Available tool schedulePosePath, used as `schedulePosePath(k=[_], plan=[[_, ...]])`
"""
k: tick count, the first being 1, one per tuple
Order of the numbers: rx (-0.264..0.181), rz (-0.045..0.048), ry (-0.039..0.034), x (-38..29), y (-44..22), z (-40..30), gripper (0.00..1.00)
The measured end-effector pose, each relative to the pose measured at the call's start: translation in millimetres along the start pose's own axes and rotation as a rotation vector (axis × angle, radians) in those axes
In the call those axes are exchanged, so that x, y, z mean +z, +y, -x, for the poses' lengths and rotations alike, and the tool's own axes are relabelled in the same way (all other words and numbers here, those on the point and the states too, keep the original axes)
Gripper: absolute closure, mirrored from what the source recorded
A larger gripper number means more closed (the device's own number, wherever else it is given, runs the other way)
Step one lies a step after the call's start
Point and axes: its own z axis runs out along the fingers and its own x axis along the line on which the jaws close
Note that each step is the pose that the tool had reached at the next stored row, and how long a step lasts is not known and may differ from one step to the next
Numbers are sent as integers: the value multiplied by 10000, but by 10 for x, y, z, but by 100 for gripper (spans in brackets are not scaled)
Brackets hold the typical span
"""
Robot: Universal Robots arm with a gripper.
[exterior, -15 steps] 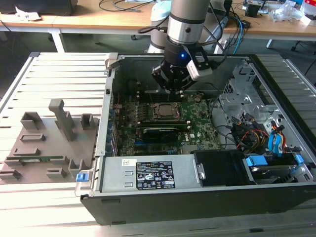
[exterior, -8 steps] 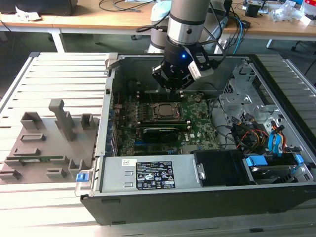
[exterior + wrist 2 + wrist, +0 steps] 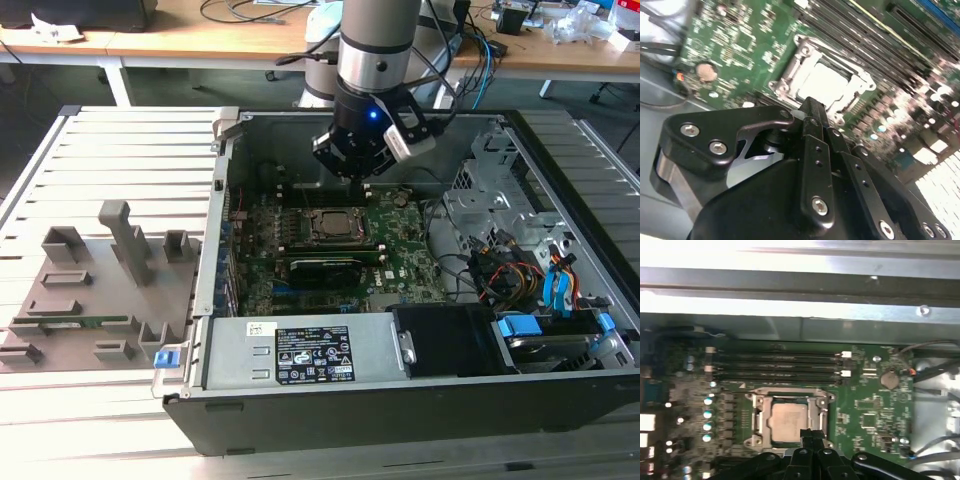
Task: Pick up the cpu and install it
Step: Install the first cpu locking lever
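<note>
The cpu lies flat in the socket on the green motherboard inside the open computer case. Its silvery top sits inside the socket's metal frame in both wrist views. My gripper hangs above the board, just behind the socket as the exterior view shows it. Its black fingers are pressed together with nothing between them. The fingertips hover over the edge of the socket frame, apart from the chip.
Several dark memory slots run beside the socket, and a coin battery sits nearby. The case wall and cables with a drive bay flank the board. A grey fixture tray holding a green memory stick lies outside, at the exterior view's left.
</note>
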Motion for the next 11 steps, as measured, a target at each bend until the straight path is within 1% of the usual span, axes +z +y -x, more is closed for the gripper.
schedulePosePath(k=[1,3,5,11], plan=[[-1,-1,-15,0,0,0,89],[-2,-5,-79,-1,0,-1,89],[-3,-6,-112,-1,0,-1,89],[-9,-20,-305,0,0,-1,89]])
